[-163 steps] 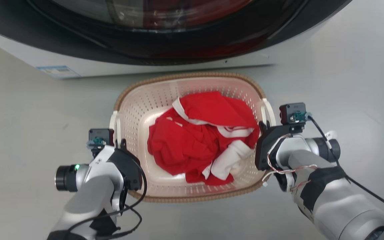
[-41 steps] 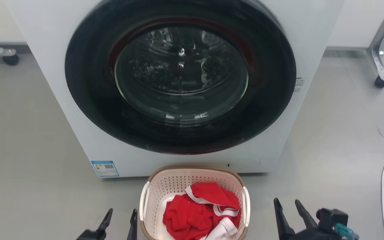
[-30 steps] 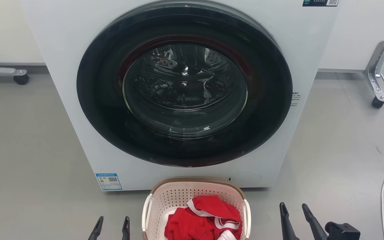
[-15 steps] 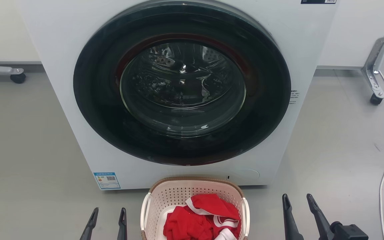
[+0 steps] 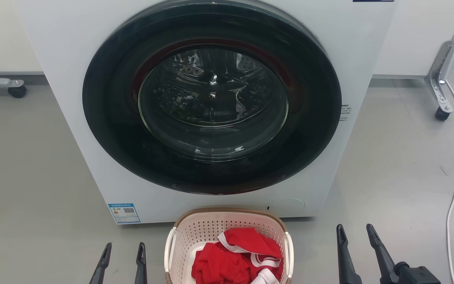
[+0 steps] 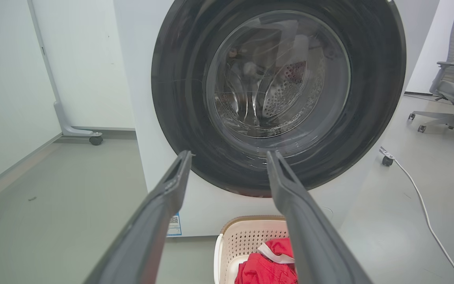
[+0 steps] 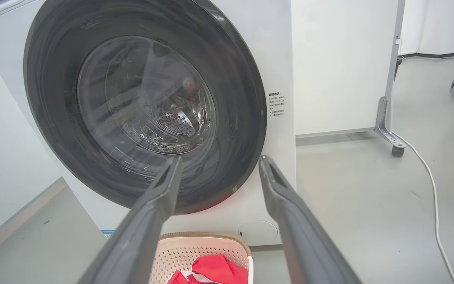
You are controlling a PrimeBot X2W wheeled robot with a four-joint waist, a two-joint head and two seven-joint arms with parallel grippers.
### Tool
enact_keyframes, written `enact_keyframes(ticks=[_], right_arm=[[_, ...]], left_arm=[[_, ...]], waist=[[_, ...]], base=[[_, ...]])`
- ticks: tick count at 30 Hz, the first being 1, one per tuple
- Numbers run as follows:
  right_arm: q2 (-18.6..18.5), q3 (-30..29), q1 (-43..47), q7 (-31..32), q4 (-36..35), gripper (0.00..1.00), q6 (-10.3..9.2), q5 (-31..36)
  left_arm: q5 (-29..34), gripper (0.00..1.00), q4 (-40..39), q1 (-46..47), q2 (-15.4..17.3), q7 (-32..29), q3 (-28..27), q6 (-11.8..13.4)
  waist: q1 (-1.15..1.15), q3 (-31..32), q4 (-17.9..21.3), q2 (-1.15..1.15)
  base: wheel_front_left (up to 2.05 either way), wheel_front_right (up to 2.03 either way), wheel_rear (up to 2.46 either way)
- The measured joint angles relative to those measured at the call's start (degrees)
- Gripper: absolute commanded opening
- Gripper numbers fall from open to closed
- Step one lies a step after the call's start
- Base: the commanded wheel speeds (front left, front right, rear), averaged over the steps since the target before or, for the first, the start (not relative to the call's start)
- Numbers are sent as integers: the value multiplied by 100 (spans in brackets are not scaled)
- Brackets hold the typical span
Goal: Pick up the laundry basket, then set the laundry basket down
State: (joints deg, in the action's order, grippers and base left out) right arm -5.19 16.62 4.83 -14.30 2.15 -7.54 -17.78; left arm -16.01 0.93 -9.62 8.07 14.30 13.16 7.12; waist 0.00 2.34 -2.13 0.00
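The laundry basket (image 5: pixel 207 232) sits on the floor (image 5: pixel 34 177) right at the foot of the washing machine (image 5: pixel 213 98), centred under its round glass door, probably parked there so the red clothes (image 5: pixel 235 256) heaped inside have a short trip to that door. The left gripper (image 5: pixel 124 245) hangs before the machine's lower left corner, jaws spread and empty. The right gripper (image 5: pixel 355 227) hangs just outside its lower right corner, jaws likewise spread around nothing. Neither touches the basket's white handles (image 5: pixel 168 248), so it stands by itself, which reads as either a set-down finished or a lift not begun.
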Motion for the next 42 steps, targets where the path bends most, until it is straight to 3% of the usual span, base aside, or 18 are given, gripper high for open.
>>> enact_keyframes(ticks=[2, 3, 15, 42], right_arm=[[18, -13, 29, 0, -25, 100, 0, 20], [25, -18, 40, 0, -35, 0, 0, 20], [54, -131, 165, 120, 309, 0, 69, -294], [124, -849, -120, 772, 654, 0, 464, -2550]], left_arm=[[8, 100, -12, -13, 2, 0, -1, 0], [15, 0, -41, -14, 3, 0, 0, 0], [-279, 0, 300, -82, -62, -116, -63, -69], [-2607, 0, 692, 302, -203, -773, -616, -469]], waist=[[0, -5, 8, 0], [0, -8, 11, 0], [0, -30, 29, 0], [0, -96, 85, 0]], base=[[0, 0, 0], [0, 0, 0], [0, 0, 0], [0, 0, 0]])
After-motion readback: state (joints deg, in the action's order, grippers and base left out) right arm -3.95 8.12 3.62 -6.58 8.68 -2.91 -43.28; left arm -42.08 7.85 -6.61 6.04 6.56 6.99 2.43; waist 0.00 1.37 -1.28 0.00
